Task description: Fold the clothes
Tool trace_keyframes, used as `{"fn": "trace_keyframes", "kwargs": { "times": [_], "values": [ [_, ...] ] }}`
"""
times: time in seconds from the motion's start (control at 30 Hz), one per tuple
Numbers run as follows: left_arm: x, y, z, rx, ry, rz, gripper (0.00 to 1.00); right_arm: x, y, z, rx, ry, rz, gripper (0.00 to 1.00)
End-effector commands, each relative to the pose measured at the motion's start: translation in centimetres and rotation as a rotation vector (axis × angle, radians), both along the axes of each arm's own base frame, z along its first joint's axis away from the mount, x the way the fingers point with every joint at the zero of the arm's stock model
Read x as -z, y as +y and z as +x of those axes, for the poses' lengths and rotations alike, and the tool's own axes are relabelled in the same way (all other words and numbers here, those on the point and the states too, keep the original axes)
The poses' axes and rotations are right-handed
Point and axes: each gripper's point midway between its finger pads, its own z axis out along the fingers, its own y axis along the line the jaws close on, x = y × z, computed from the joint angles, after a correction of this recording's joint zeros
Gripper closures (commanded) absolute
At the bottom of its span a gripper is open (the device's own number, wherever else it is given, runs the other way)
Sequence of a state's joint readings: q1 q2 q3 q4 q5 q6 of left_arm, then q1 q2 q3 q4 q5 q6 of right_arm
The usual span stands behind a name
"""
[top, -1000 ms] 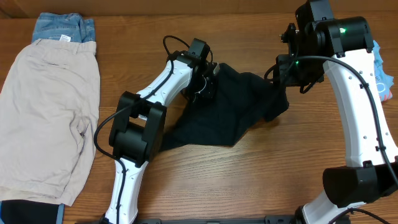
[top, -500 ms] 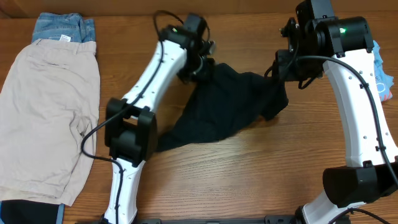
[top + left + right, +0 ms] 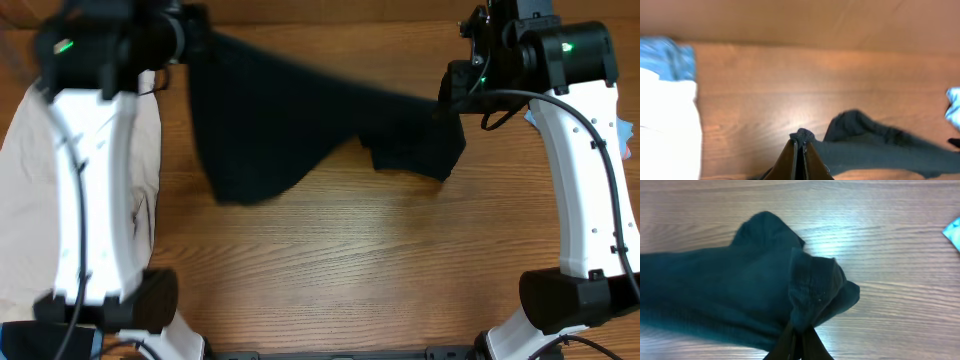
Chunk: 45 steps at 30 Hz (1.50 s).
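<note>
Here the black T-shirt (image 3: 285, 120) stretches left-to-right (sagging midway).

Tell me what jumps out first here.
A black T-shirt is stretched across the far half of the table, pinched at one end by the left hand and at the other by the right hand. Beige shorts lie flat at the left edge, partly under the left arm.

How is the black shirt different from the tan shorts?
The black shirt is dark; the tan shorts are pale. The shirt hangs stretched between the left fingers and right fingers; the shorts lie flat on the table, with nothing holding them. Both are soft clothes.
</note>
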State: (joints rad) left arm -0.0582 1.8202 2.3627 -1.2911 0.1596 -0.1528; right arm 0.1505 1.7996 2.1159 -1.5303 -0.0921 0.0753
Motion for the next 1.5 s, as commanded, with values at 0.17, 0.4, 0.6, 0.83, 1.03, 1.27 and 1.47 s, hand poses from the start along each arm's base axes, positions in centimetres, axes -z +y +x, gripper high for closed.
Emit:
{"fn": "trace_keyframes", "kwargs": {
  "times": [0.17, 0.4, 0.6, 0.83, 1.03, 1.27, 1.47],
  "values": [
    [-7.1, 0.4, -4.7, 0.004, -0.188, 0.01, 0.96, -5.4, 0.3, -2.3, 0.01, -0.13, 0.076, 0.96],
    [-10.4, 1.8, -8.8, -0.05, -0.274, 0.043, 0.96, -12.5, -0.9, -6.7, 0.021, -0.334, 0.082, 0.96],
    [-12.7, 4.4, -12.2, -0.169, -0.346, 0.113, 0.96, -18.9, -2.4, -10.8, 0.054, -0.558, 0.079, 0.96],
    [-11.6, 4.3, -10.6, -0.168, -0.311, 0.119, 0.96, -19.0, -2.5, -8.8, 0.069, -0.573, 0.062, 0.96],
    [-5.8, 3.9, -4.3, -0.151, -0.148, 0.144, 0.96, -13.6, -1.5, -1.7, 0.035, -0.428, 0.012, 0.96],
    [3.5, 4.0, 7.2, -0.125, -0.053, 0.22, 0.96, -5.9, -1.7, 10.9, 0.063, -0.409, -0.082, 0.96],
    [2.6, 7.2, 11.5, -0.222, -0.179, 0.192, 0.96, -8.6, -3.7, 14.9, 0.161, -0.589, -0.15, 0.96]
  ]
}}
